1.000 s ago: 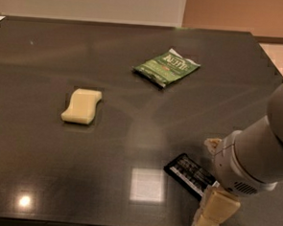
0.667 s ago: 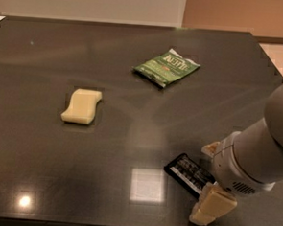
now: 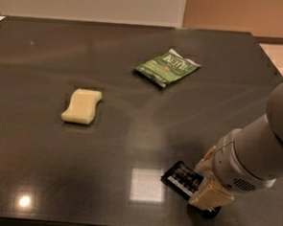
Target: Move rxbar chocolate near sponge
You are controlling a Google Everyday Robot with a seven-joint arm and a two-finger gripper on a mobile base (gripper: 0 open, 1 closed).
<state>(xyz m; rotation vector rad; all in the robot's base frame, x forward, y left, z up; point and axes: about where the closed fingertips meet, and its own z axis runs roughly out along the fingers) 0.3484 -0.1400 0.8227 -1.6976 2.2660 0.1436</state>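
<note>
The rxbar chocolate, a flat black wrapper with white print, lies on the dark table near the front right. My gripper is down at the bar's right end, straddling it and covering that end. The sponge, a pale yellow wavy block, lies at the middle left, far from the bar and the gripper.
A green Kettle chip bag lies at the back centre-right. The table's front edge runs just below the gripper, and its right edge is close beside my arm. Bright light reflections show on the tabletop near the front.
My gripper has drawn in a little toward the bar's right end, its lower beige part moving up and left. The bar has shifted slightly toward the front; the sponge and the chip bag have not moved.
</note>
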